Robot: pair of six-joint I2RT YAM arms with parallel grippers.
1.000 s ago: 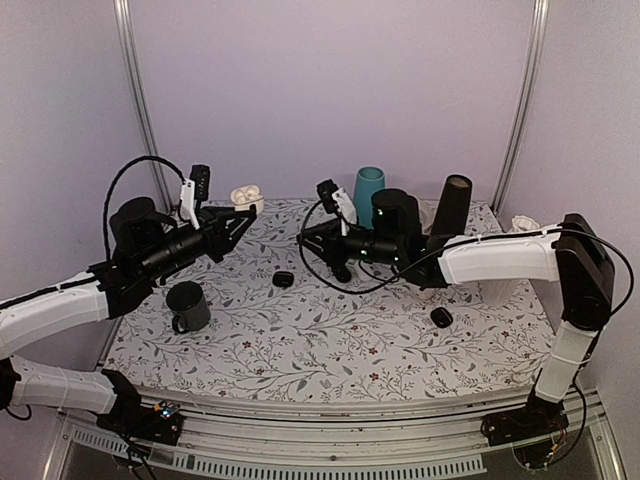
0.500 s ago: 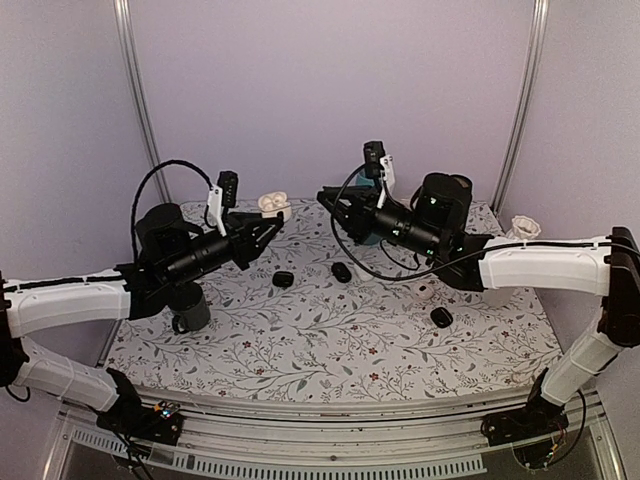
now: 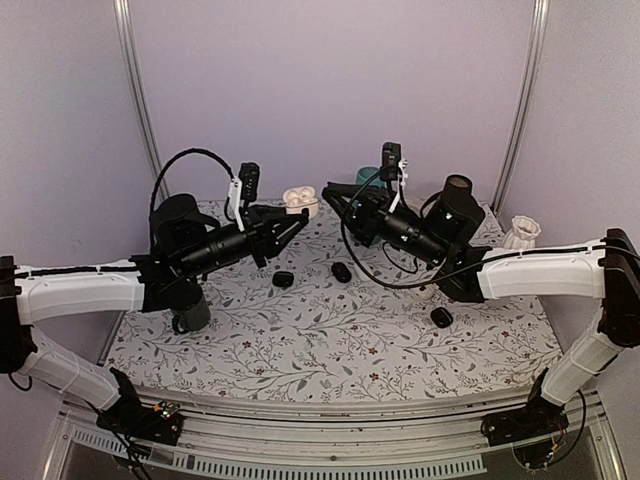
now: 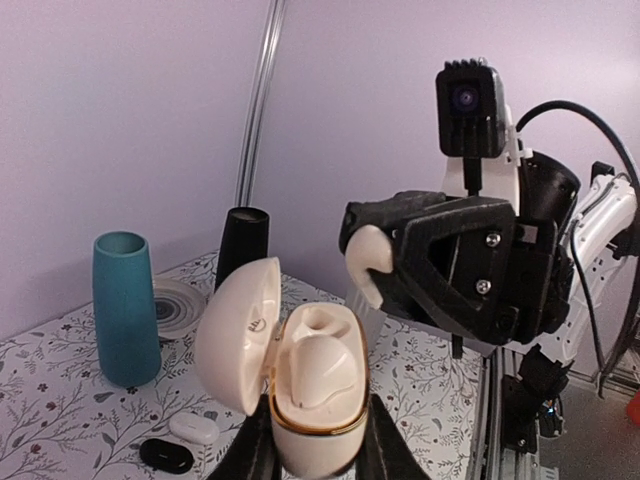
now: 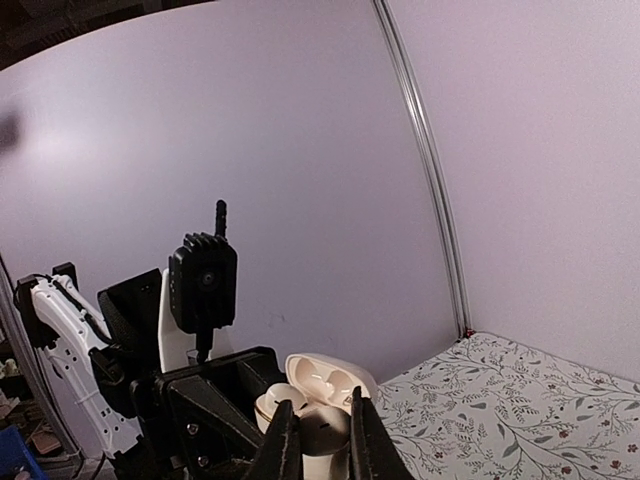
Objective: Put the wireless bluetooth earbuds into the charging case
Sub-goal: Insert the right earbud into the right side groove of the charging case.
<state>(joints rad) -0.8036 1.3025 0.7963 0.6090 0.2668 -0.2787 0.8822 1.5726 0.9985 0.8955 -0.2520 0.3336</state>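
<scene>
The left gripper (image 4: 318, 440) pinches the small white rounded plastic charging case (image 4: 310, 385) between its jaws. The lid is swung open, and the case is held aloft over the 12 o'clock end of the floral-patterned worktop (image 3: 330, 340). Just beside the case at 3 o'clock, the right gripper (image 3: 333, 196) has its jaws pressed on a small white earbud (image 4: 366, 262), apart from the case. A tall teal cylinder vase (image 4: 125, 305) stands on the worktop.

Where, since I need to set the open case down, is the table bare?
The near strip of the table is free, between the dark mug and the right black case. Crowded farther back: two middle black cases, then the teal vase and black tumbler.
</scene>
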